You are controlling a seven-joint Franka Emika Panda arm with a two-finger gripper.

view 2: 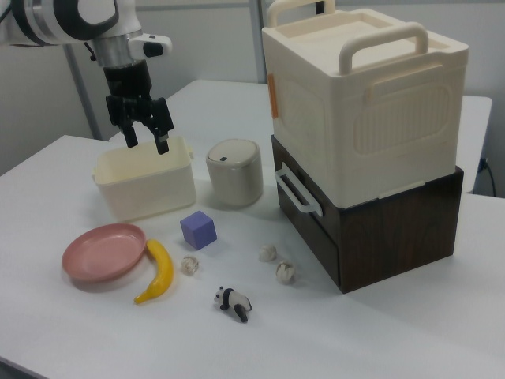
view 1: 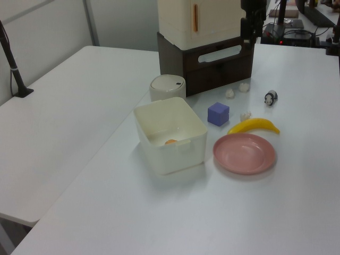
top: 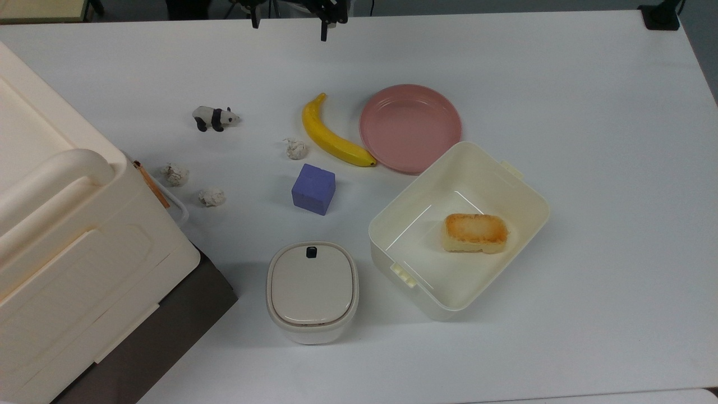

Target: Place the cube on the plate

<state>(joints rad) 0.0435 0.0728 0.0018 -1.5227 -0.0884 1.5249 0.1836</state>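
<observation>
My tool (view 2: 146, 136) hangs in the air with its two fingers spread apart and nothing between them. In the top view the fingertips (top: 323, 31) poke in over the worktop's (top: 561, 84) far edge, well apart from everything I have to handle.

The cube (top: 313, 188) sits flat on the worktop near its middle, blue-purple and untouched. The plate (top: 410, 128) lies empty beyond it, toward the top view's upper right, with the banana (top: 332, 134) lying between the two; the banana's lower tip is just beside the plate's rim. A small crumpled paper ball (top: 295, 148) rests just beside the banana, on the top view's left, a little above the cube.

The open cream tub (top: 521, 224) stands to the top view's right of the cube, one corner close against the plate's near rim, and a golden-brown loaf (top: 475, 232) lies inside it. A small lidded bin (top: 312, 291) stands nearer the worktop's front edge, below the cube in the top view.

Toward the top view's left are a toy panda (top: 215, 118) and two more paper balls (top: 175, 174), and at the left edge a big cream box with handles (view 2: 363, 103) is stacked on a dark brown case (view 2: 379, 229).
</observation>
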